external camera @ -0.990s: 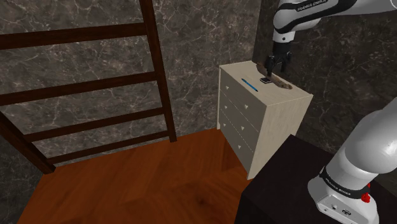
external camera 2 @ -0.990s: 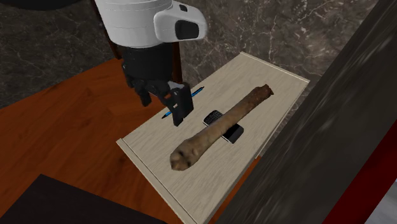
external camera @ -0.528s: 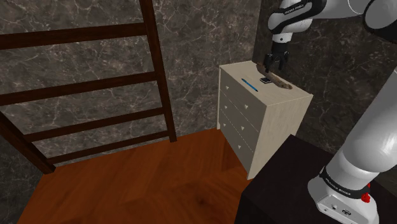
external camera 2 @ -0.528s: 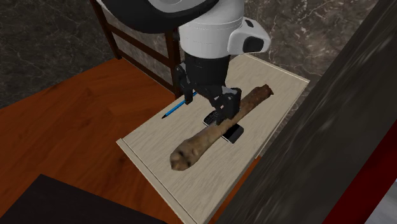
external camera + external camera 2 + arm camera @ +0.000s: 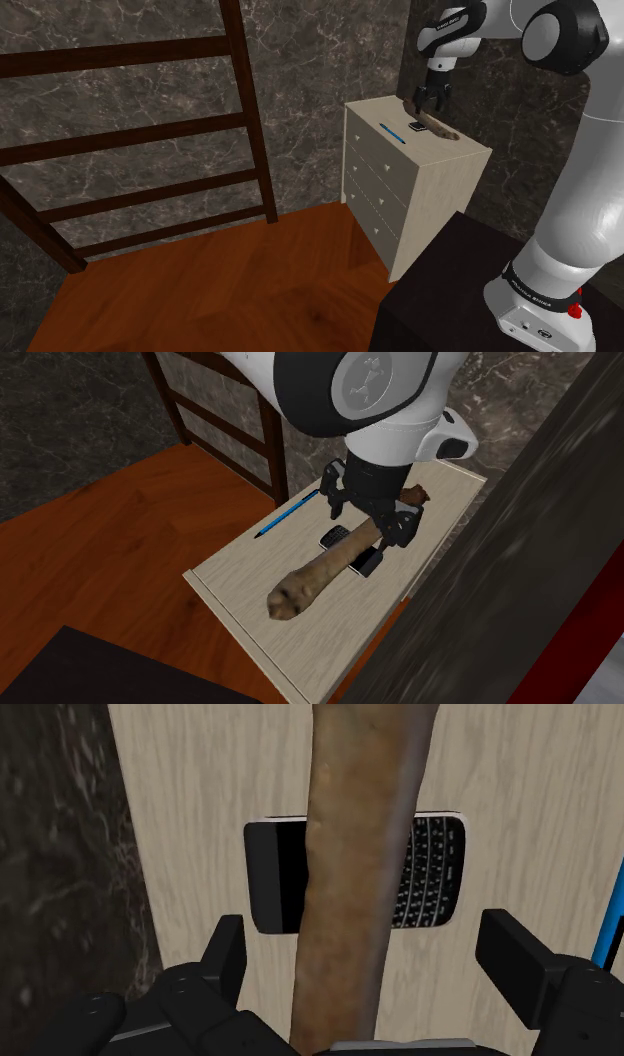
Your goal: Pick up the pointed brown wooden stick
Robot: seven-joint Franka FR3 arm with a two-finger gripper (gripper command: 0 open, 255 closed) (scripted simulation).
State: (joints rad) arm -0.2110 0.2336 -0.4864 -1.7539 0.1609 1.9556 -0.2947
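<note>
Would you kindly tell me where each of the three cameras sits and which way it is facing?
Shoulder view: beside and behind the stand, looking down at the pale dresser; the white arm and hand show.
Second exterior view: above the dresser top, looking down at the brown stick; the arm's end and hand show.
Wrist view: on the hand, looking down the open fingers at the stick lying over a black phone.
The last two share stick, phone and blue pen.

Light: dim and even, source unclear.
Brightest: pale cream dresser top (image 5: 240,567) and glossy white robot arm (image 5: 585,180).
Shadows: faint, with soft edges.
Darkest: black stand and black gripper.
</note>
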